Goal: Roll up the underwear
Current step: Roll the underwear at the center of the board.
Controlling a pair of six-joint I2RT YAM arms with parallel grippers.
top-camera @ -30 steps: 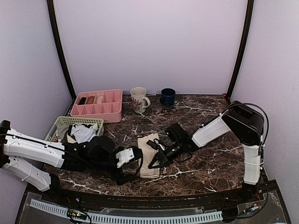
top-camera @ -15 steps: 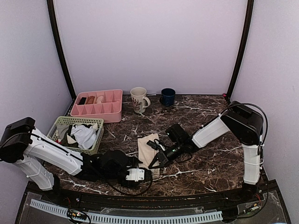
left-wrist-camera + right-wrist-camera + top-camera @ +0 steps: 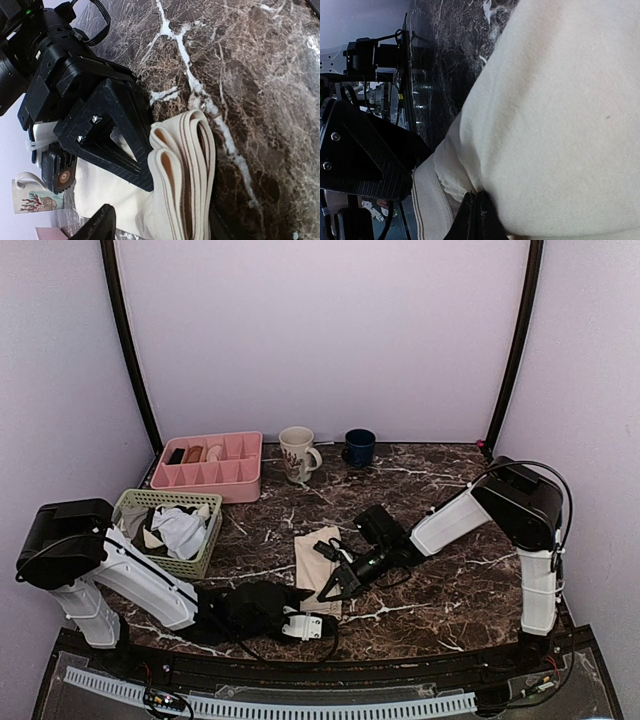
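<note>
**Top external view.** We see the underwear (image 3: 318, 562) lying as a folded cream strip on the middle of the marble table (image 3: 450, 585), its length running from far to near. Against the frame of one second ago, the left arm has swung from the strip's left side round to its near end. The left gripper (image 3: 306, 608) now sits there, close to the table's near edge. The right gripper (image 3: 333, 581) has kept its place at the strip's right edge. Bare marble lies right of the strip and beyond it, as far as the patterned mug (image 3: 297, 453) and the blue cup (image 3: 359, 446). On the left, the green basket (image 3: 170, 498) of cloths and the pink divided tray (image 3: 215, 490) stand well apart from the strip.

**Left wrist view.** We see the strip's layered near end between the left gripper's spread fingers (image 3: 100, 226); we cannot tell whether they touch it. The right gripper's black tip rests on the cloth just beside the folds. Bare marble fills the right half.

**Right wrist view.** We see the right gripper's jaws pressed together, pinching a fold of the cream fabric. One of the left gripper's fingers (image 3: 365, 155) stands just beside the cloth's end, with the table's near edge close behind it.
</note>
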